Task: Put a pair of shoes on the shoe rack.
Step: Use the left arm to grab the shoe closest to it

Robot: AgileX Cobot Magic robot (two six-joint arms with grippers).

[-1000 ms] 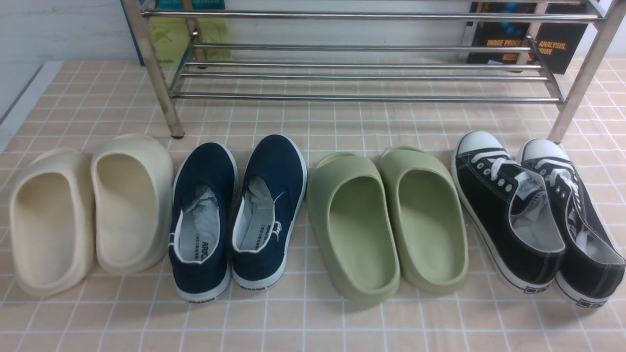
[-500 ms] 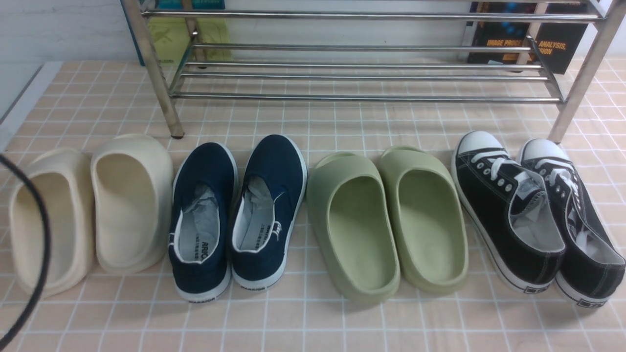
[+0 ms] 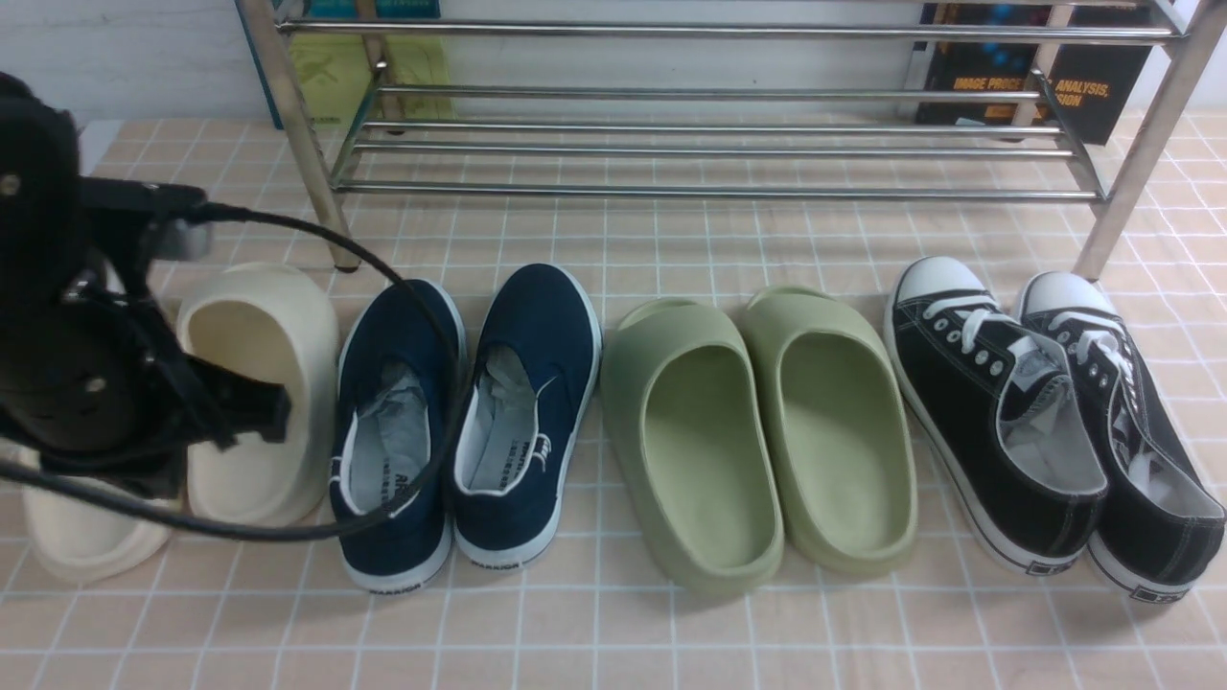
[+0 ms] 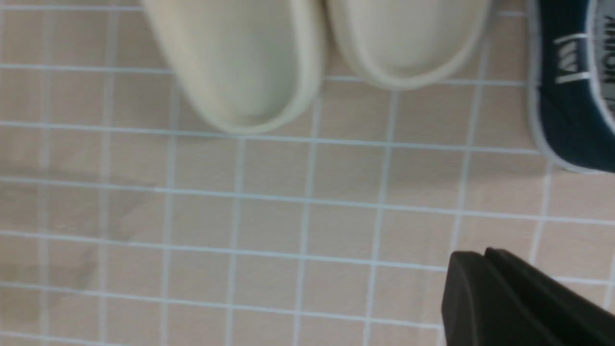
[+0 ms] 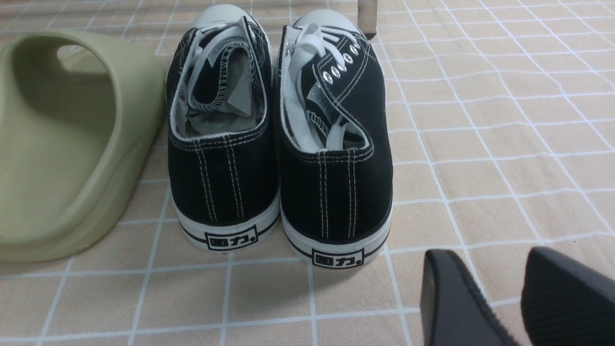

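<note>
The two navy blue slip-on shoes [image 3: 398,422] [image 3: 527,402] stand side by side on the tiled mat, heels toward me, left of centre. The silver shoe rack [image 3: 709,149] stands behind the row of shoes with bare bars. My left arm [image 3: 77,374] hangs over the far-left cream slide, and its cable loops across the left navy shoe. In the left wrist view my left gripper [image 4: 483,254] is shut and empty above bare tiles, with a navy heel [image 4: 571,110] off to one side. My right gripper [image 5: 495,269] is open and empty in front of the black sneakers, to their right; it is out of the front view.
Cream slides [image 3: 254,383] sit left of the navy pair, green slides [image 3: 757,431] right of it, and black lace-up sneakers [image 3: 1035,412] at the far right. Books [image 3: 1035,86] lean behind the rack. The right wrist view shows the black sneakers [image 5: 278,144] and a green slide [image 5: 62,144].
My left arm has come into the front view from the left and now covers the leftmost cream slide. Its cable now lies across the left navy shoe. The shoes have not moved.
</note>
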